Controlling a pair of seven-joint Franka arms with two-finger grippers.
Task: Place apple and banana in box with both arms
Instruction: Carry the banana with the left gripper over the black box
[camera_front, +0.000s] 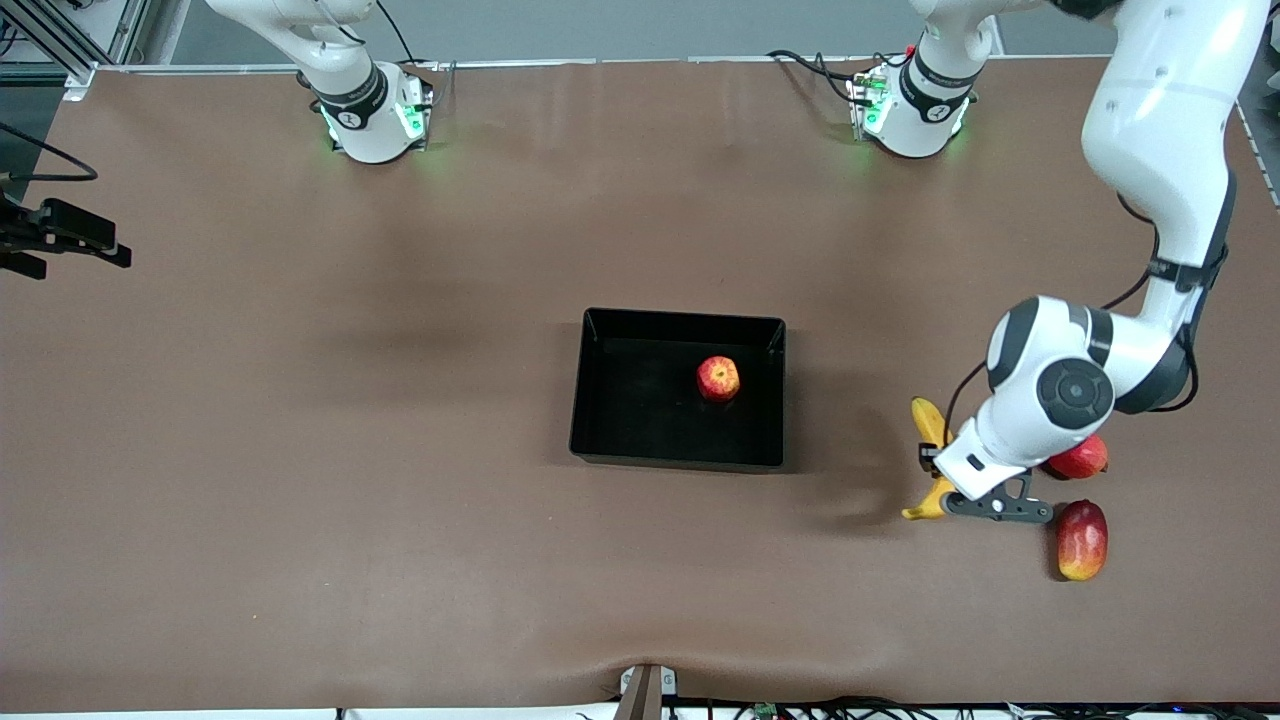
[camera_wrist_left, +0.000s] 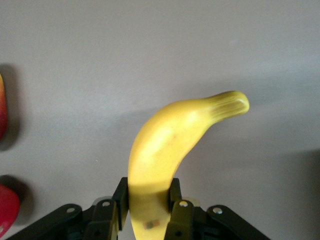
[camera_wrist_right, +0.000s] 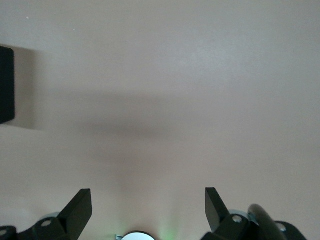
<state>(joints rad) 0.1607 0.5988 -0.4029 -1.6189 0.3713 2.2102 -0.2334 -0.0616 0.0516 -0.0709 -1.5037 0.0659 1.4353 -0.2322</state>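
Note:
The apple (camera_front: 718, 378) lies in the black box (camera_front: 640, 440) at the middle of the table. The banana (camera_front: 929, 420) is at the left arm's end of the table, beside the box. My left gripper (camera_front: 936, 468) is shut on the banana's middle; in the left wrist view the fingers (camera_wrist_left: 120, 197) press both sides of the banana (camera_wrist_left: 170, 135). The banana is lifted off the table. My right gripper (camera_wrist_right: 148, 200) is open and empty over bare table, at the left edge of the front view; the right arm waits.
A plain red fruit (camera_front: 1082, 457) lies partly under the left arm, and a red-and-yellow mango-like fruit (camera_front: 1082, 538) lies nearer the front camera. Both show at the edge of the left wrist view. A box corner (camera_wrist_right: 6, 85) shows in the right wrist view.

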